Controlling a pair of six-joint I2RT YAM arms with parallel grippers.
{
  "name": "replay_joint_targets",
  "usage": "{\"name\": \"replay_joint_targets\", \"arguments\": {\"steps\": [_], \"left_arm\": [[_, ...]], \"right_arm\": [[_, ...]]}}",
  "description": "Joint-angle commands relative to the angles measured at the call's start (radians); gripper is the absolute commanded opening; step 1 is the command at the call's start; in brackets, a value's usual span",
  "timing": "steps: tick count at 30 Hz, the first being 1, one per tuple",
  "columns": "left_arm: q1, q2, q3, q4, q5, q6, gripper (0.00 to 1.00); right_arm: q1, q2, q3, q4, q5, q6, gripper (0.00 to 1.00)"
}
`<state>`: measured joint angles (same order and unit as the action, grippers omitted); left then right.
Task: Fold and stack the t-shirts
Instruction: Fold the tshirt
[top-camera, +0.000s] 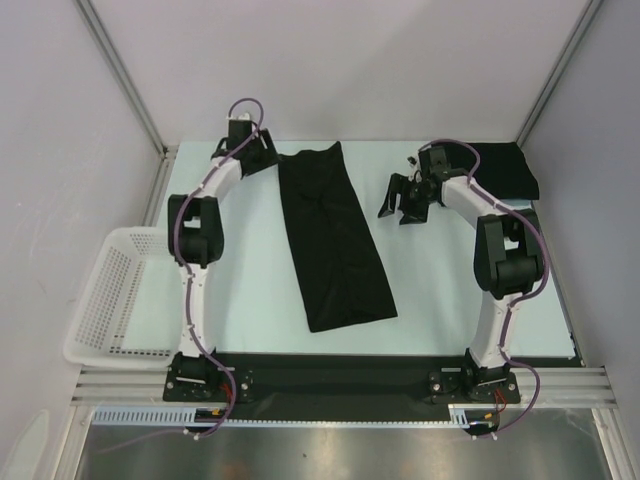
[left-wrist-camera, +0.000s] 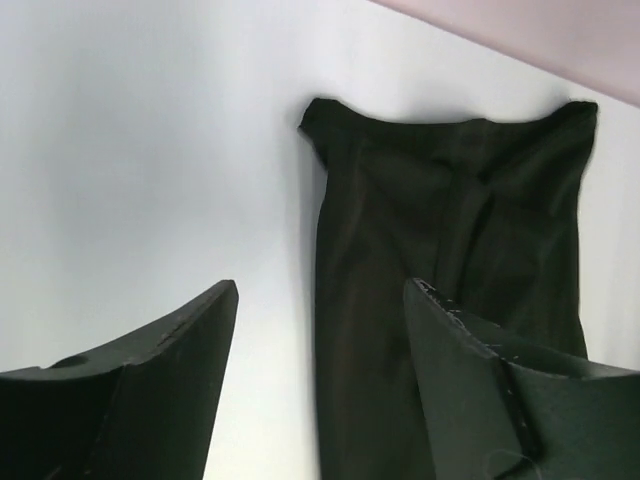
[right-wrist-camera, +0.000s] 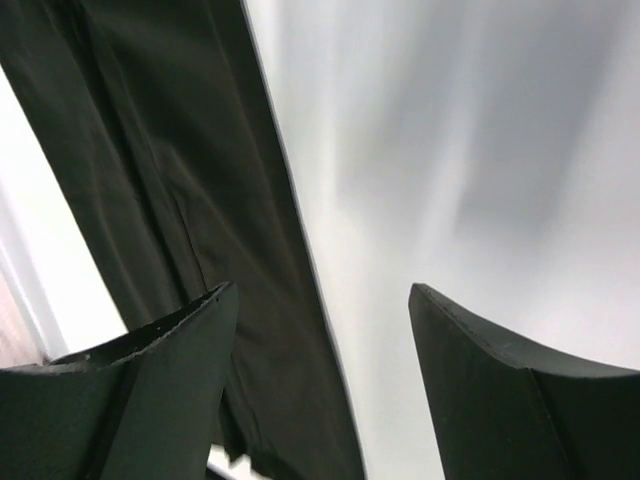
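Note:
A black t-shirt, folded into a long narrow strip, lies flat across the middle of the white table, running from the far edge toward the near edge. My left gripper hovers at the strip's far left corner. In the left wrist view the left gripper is open, with the t-shirt below it and nothing held. My right gripper hangs to the right of the strip. In the right wrist view the right gripper is open over the t-shirt's right edge. A second folded black t-shirt lies at the back right.
A white mesh basket hangs off the table's left side. Grey walls and metal posts close in the back and both sides. Both arm bases stand at the near edge.

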<state>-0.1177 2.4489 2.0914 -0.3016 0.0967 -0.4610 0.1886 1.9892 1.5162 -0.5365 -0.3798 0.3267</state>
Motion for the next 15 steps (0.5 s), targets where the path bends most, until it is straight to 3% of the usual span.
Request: {"name": "replay_joint_targets", "arguments": {"steps": [1, 3, 4, 5, 7, 10, 15], "left_arm": [[-0.003, -0.314, -0.145, -0.057, -0.08, 0.094, 0.74], [-0.01, -0.422, -0.252, -0.065, -0.077, 0.078, 0.73], [-0.016, -0.474, -0.378, -0.062, -0.063, 0.071, 0.72], [-0.04, -0.596, -0.451, -0.05, -0.068, 0.068, 0.71], [-0.113, -0.73, -0.682, -0.022, -0.071, 0.071, 0.67], [-0.244, -0.973, -0.96, 0.007, -0.077, 0.021, 0.66], [-0.454, -1.298, -1.286, 0.033, -0.075, -0.255, 0.67]], "right_arm": [[-0.006, -0.121, -0.085, -0.094, -0.073, -0.021, 0.76], [-0.006, -0.159, -0.138, -0.111, -0.093, -0.015, 0.76], [-0.005, -0.202, -0.207, -0.109, -0.114, -0.008, 0.76], [-0.006, -0.223, -0.241, -0.105, -0.123, 0.004, 0.76], [-0.005, -0.295, -0.359, -0.083, -0.143, 0.047, 1.0], [0.0, -0.404, -0.511, -0.04, -0.177, 0.083, 1.0], [0.0, -0.527, -0.629, -0.032, -0.099, 0.109, 1.0]]}}
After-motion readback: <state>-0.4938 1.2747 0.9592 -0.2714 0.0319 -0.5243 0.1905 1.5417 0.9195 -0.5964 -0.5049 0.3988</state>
